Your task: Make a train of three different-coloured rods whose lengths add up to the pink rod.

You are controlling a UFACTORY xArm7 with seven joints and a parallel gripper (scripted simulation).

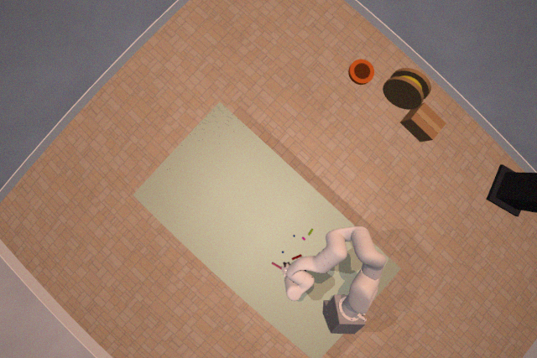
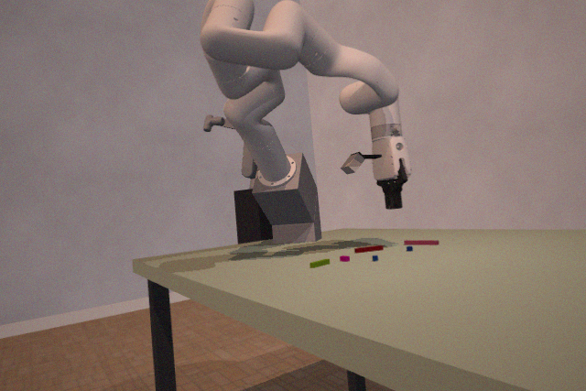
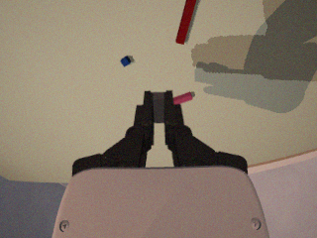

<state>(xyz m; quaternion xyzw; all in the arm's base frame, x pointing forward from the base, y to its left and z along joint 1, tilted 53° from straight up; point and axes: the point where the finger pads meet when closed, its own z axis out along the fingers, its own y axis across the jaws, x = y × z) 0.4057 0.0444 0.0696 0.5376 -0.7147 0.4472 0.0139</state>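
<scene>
My gripper (image 2: pixel 393 205) (image 3: pixel 158 102) (image 1: pixel 285 264) hangs above the table (image 2: pixel 472 292) and is shut on a small grey rod (image 3: pixel 158 109), seen end-on between the fingertips in the wrist view. The pink rod (image 3: pixel 184 98) (image 2: pixel 421 242) (image 1: pixel 275 265) lies flat below, just beside the gripper. A red rod (image 3: pixel 188 15) (image 2: pixel 368 248) (image 1: pixel 296 256) lies further in. Two blue rods (image 3: pixel 126 61) (image 2: pixel 409 248) (image 2: pixel 374 257) lie apart from each other. A magenta rod (image 2: pixel 344 258) (image 1: pixel 303 238) and a lime rod (image 2: pixel 319 263) (image 1: pixel 310 231) lie toward the left.
The arm's base block (image 2: pixel 288 201) stands at the table's back edge. The near table edge (image 2: pixel 284 315) runs across the front. On the floor far away are an orange bowl (image 1: pixel 361 70), a burger-like object (image 1: pixel 406 88), a wooden box (image 1: pixel 424 121) and a black object (image 1: pixel 513 189).
</scene>
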